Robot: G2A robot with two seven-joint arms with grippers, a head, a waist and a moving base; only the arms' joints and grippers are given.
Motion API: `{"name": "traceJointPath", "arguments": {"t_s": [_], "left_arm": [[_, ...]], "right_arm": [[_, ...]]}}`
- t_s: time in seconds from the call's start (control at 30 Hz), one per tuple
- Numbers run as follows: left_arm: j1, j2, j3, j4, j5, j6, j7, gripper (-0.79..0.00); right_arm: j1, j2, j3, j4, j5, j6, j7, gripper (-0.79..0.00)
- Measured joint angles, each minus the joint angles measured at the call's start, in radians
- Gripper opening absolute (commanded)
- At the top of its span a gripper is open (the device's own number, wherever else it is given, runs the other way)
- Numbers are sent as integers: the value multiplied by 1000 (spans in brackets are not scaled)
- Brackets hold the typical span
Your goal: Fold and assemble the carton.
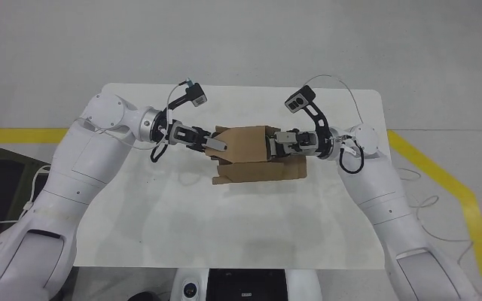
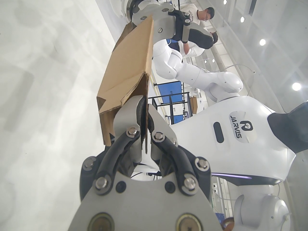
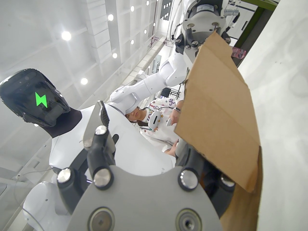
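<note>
A brown carton, partly folded, is held up over the middle of the white table with one panel raised. My left gripper is at its left end. In the left wrist view that gripper is shut on the edge of a carton flap. My right gripper meets the carton's right end. In the right wrist view it stands open: one finger is free in the air, and the other is hidden under the carton's flap. The right gripper shows at the carton's far end in the left wrist view.
The table's bare surface stretches in front of the carton and behind it. A yellow floor line runs past the table's right side. Thin cables loop over both wrists.
</note>
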Motion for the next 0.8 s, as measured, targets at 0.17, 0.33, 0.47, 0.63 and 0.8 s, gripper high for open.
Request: {"name": "traceJointPath", "arguments": {"t_s": [0.17, 0.33, 0.47, 0.63, 0.8], "left_arm": [[-2, -1, 4, -2, -5, 1, -1, -785], [-3, -2, 6, -2, -7, 1, -1, -785], [-3, -3, 7, -3, -8, 1, -1, -785], [-3, -3, 7, -3, -10, 3, -3, -785], [-2, -3, 6, -4, -12, 4, -4, -785]], "right_arm": [[8, -6, -25, 4, -19, -11, -11, -305], [18, -10, -53, 12, -37, -30, -30, -357], [26, -8, -71, 22, -59, -53, -53, -394], [35, 0, -93, 32, -79, -71, -71, -486], [42, 9, -113, 34, -91, -87, -87, -582]]}}
